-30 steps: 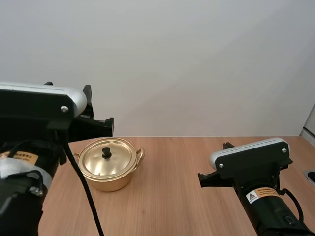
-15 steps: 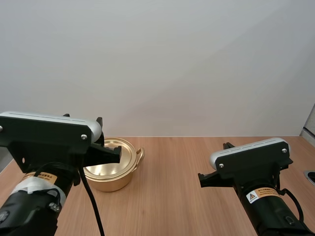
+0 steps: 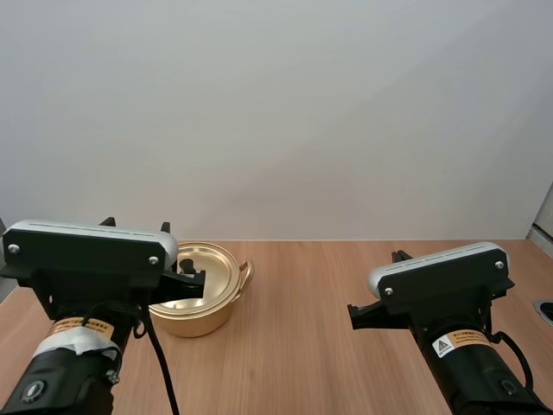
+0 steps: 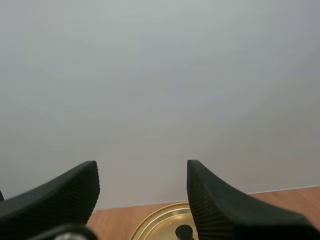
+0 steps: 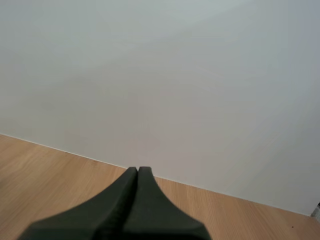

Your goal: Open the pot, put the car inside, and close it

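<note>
A gold pot (image 3: 206,298) with its lid on stands at the table's back left, one side handle (image 3: 246,272) showing. My left gripper (image 3: 192,282) hangs just over the near left part of the lid and leaves the knob showing in the high view. In the left wrist view its fingers stand apart, open, with the lid (image 4: 162,225) and its black knob (image 4: 184,232) between and beyond them. My left gripper (image 4: 142,167) holds nothing. My right gripper (image 5: 137,170) is shut on nothing, its fingers pressed into one wedge, over bare wood at the right (image 3: 363,316).
The wooden table (image 3: 311,346) stretches between the two arms. A plain white wall stands right behind the table's far edge. A small dark round fitting (image 3: 546,311) sits at the table's right edge.
My left arm has swung down and right, coming over the pot and leaving the lid's knob in sight in the high view. The right arm has not moved.
</note>
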You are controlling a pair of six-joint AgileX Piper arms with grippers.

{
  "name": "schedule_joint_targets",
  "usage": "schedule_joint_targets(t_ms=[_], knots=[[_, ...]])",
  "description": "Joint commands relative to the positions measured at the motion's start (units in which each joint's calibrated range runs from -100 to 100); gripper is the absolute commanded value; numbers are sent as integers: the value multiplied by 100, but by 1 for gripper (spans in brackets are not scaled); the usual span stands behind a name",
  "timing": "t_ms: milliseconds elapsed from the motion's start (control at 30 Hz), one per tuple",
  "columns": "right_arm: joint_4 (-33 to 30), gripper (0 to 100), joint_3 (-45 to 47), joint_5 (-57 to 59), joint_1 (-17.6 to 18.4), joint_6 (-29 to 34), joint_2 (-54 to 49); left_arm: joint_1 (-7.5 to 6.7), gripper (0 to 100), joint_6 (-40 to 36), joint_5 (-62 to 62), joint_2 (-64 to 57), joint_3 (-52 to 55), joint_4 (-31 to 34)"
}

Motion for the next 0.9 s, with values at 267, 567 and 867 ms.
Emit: schedule_joint_targets(t_ms=[267,567,867], knots=[[2,0,0,-6,-1,-2,-3,0,83,-920,26,-5,361,148],[2,0,0,-6,-1,-2,-3,-271,65,-920,414,-24,621,148],[2,0,0,-6,-1,-2,-3,-379,56,-911,427,-138,986,148]])
